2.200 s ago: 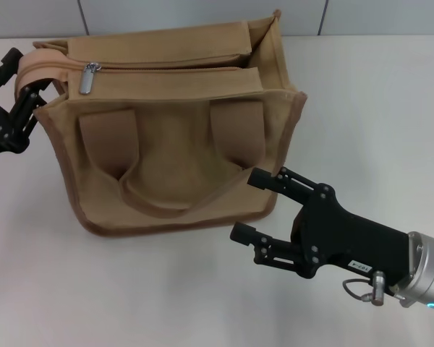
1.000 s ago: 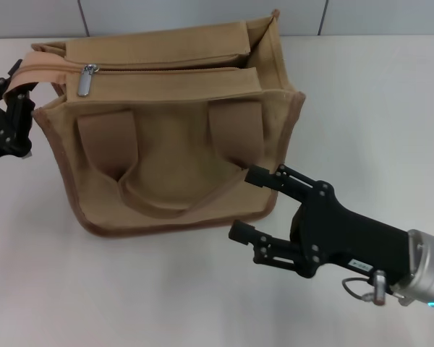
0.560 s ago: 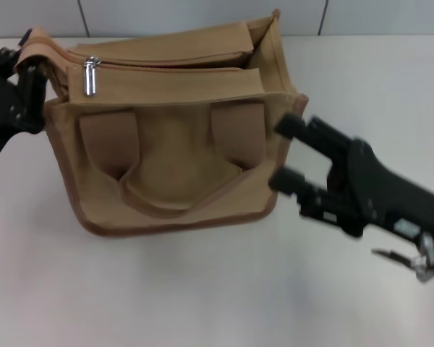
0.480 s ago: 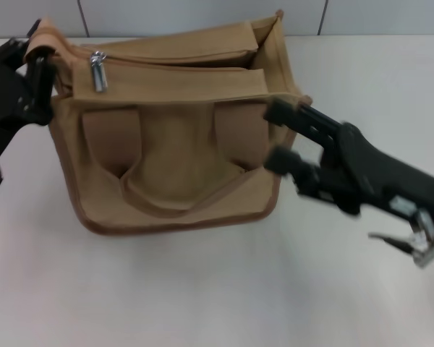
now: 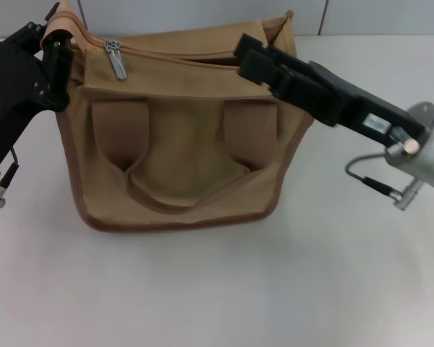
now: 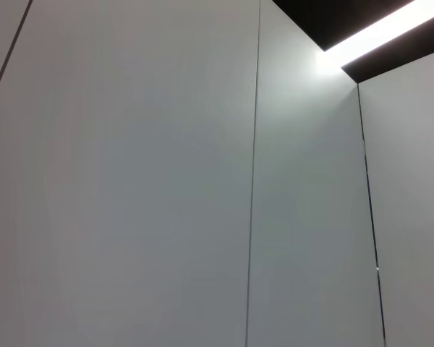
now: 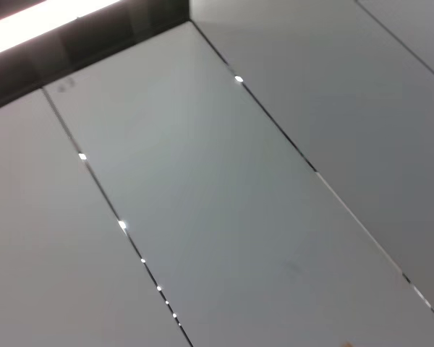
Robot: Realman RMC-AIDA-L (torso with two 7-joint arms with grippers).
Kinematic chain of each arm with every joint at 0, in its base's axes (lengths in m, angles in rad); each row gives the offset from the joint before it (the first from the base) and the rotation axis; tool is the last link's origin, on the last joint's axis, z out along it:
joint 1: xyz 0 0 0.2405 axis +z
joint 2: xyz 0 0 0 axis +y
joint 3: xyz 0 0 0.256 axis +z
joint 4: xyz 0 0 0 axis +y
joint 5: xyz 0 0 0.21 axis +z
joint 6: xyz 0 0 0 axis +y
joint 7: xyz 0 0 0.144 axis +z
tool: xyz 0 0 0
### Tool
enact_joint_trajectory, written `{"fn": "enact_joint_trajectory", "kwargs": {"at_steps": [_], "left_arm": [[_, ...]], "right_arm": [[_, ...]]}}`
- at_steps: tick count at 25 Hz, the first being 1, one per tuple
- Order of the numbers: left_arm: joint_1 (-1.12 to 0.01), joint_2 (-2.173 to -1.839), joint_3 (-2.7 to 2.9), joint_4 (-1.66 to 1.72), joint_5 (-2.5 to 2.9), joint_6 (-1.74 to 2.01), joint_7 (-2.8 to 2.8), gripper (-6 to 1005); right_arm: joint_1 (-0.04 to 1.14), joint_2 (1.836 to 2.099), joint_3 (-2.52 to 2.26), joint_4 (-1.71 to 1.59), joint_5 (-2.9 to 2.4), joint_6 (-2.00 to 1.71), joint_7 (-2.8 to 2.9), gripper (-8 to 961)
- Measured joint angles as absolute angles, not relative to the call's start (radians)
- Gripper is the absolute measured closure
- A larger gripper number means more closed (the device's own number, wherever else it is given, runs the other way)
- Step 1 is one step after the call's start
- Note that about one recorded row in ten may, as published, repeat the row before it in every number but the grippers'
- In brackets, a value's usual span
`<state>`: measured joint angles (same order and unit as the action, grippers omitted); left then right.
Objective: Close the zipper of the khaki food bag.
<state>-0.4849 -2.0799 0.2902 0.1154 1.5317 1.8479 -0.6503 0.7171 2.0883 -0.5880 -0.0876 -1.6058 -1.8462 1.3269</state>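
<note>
The khaki food bag (image 5: 177, 137) sits centre-left in the head view on the white table (image 5: 333, 289), handles draped down its front.

The left gripper (image 5: 54, 54) is at the upper left of the frame, closed on the tan end tab at the bag's left corner. A second ago that corner lay lower; it is now lifted, which pulls the top panel taut.

The right gripper (image 5: 257, 61) has swung up from the lower right of the frame to the upper middle, over the right part of the top panel. Fingers are wide open, and they do not pinch any fabric.

The zipper (image 5: 181, 61) is open along most of its length. Its silver pull tab (image 5: 116, 59) hangs at the left end, near the left gripper and well apart from the right.

Judgement: the bag is braced but closing has not begun, and the right gripper must reach the pull. Both wrist views show only wall panels.
</note>
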Motion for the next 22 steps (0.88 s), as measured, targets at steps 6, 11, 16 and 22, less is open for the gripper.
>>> {"fn": "enact_joint_trajectory", "kwargs": {"at_steps": [6, 11, 16, 22], "left_arm": [[-0.503, -2.08, 0.293, 0.115, 1.532, 1.879, -0.682, 981], [-0.533, -2.08, 0.294, 0.115, 1.536, 1.884, -0.694, 981], [-0.559, -2.08, 0.298, 0.101, 1.541, 1.876, -0.694, 980], [-0.588, -2.08, 0.303, 0.085, 1.543, 1.865, -0.695, 979]], "right_arm": [[0.763, 2.086, -0.599, -0.093, -1.608, -1.793, 1.399, 144], [0.789, 2.089, -0.601, -0.086, -1.613, -1.778, 1.41, 144], [0.811, 2.09, -0.603, -0.065, -1.615, -1.748, 1.411, 144], [0.842, 2.092, -0.603, -0.035, -1.611, -1.684, 1.412, 144]]}}
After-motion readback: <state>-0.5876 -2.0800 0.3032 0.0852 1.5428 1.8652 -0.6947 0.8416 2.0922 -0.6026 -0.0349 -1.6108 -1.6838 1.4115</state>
